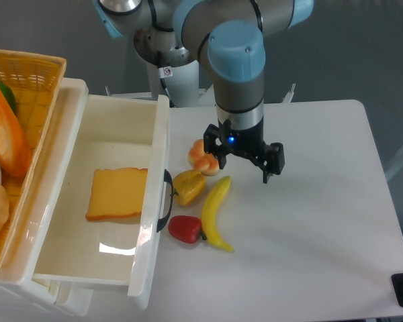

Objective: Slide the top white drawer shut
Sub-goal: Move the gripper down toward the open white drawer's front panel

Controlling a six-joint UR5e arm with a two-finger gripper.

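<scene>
The top white drawer [74, 265] stands pulled far out to the right, out of its cabinet at the left. Its tall front panel [156, 201] carries a curved black handle [166, 201]. A flat yellow-orange slice [117, 193] lies inside on the drawer floor. My gripper [246, 155] hangs over the table to the right of the drawer, roughly a hand's width from the handle. Its fingers [274, 164] point down and are spread wide, so it is open and holds nothing.
Toy food lies between the front panel and my gripper: a peach [203, 155], a yellow pepper [189, 186], a banana [217, 213] and a red pepper [185, 229]. A yellow wicker basket [33, 70] holding bread [3, 131] sits on the cabinet.
</scene>
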